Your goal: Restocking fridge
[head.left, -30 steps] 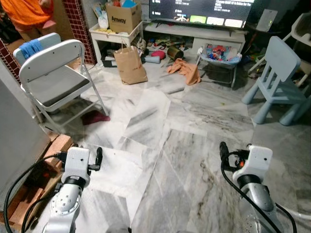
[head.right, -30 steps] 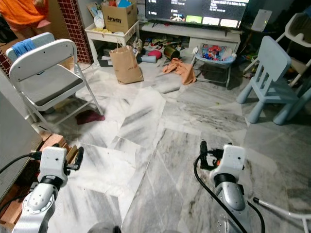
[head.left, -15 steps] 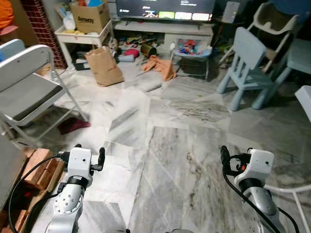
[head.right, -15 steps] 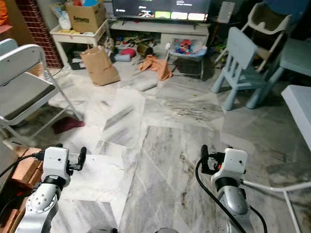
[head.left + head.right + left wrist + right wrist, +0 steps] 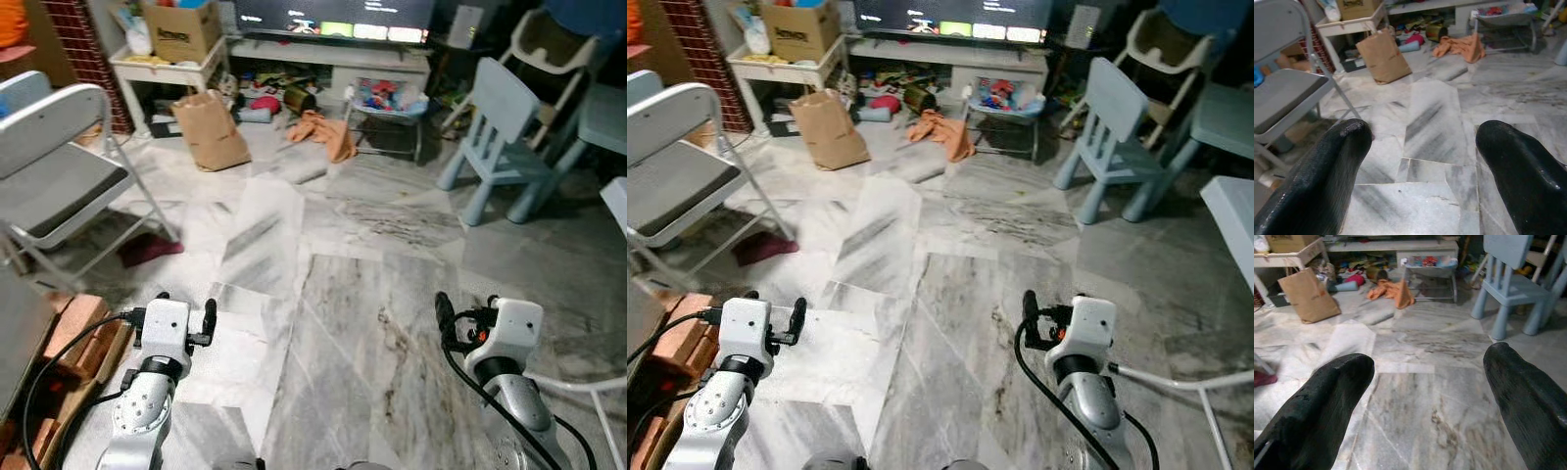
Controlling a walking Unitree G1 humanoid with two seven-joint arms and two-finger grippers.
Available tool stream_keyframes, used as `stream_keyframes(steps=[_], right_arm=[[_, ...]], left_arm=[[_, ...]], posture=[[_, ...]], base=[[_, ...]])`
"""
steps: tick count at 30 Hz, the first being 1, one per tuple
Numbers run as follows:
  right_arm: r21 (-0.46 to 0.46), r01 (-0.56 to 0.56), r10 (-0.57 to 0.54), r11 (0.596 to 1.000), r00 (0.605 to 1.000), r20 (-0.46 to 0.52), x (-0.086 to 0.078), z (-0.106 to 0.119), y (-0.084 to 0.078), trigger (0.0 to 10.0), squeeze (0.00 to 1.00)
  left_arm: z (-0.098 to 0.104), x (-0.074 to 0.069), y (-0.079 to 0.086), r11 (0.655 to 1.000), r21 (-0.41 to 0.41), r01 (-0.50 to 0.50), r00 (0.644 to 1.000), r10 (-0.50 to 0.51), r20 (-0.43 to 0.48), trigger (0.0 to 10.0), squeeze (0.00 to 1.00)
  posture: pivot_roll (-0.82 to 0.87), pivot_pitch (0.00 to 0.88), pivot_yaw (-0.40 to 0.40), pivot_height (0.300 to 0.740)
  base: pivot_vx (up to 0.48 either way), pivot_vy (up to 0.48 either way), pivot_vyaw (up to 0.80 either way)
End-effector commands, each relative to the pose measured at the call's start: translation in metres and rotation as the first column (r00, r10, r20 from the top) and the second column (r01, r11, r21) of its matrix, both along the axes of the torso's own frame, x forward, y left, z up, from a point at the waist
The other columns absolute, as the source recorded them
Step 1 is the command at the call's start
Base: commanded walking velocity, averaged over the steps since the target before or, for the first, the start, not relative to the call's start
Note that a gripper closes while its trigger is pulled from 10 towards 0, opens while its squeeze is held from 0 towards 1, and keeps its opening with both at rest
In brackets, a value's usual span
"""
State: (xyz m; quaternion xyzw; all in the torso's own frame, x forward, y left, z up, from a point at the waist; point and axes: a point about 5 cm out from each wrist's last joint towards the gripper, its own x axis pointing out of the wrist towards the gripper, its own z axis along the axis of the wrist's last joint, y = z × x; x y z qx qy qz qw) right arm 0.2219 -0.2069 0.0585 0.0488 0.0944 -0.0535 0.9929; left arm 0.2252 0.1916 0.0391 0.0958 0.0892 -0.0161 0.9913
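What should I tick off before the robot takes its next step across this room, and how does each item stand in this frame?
1. Left end effector empty: ok, fingers apart with nothing between them.
2. Right end effector empty: ok, open, only floor between the fingers.
3. Marble floor directly ahead free of obstacles: ok.
4. Clearance on the robot's left: not ok, folding chair and bricks sit close to the left arm.
5. Clearance on the robot's right: not ok, a white tube frame lies on the floor beside the right arm.
6. Fridge located: cannot tell; ahead are a paper bag, a blue child's chair and a TV stand.
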Motion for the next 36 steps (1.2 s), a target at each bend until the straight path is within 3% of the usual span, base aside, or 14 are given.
stream_keyframes(steps=[1, 36], right_arm=[[-0.001, 0.000, 0.000, 1.000, 1.000, 0.023, 0.0011, 0.0066, -0.0005, 10.0, 0.00], [-0.002, -0.010, 0.010, 1.000, 1.000, 0.010, 0.0009, 0.0060, -0.0008, 10.0, 0.00]], left_arm=[[0.0011, -0.0006, -0.0004, 1.000, -0.003, 0.013, 1.000, -0.013, 0.008, 10.0, 0.00], [0.0012, 0.0000, 0.0004, 1.000, 0.001, 0.009, 1.000, -0.009, 0.010, 10.0, 0.00]], posture=[[0.02, 0.000, -0.017, 0.740], [0.02, 0.000, -0.017, 0.740]], base=[[0.000, 0.000, 0.00], [0.000, 0.000, 0.00]])
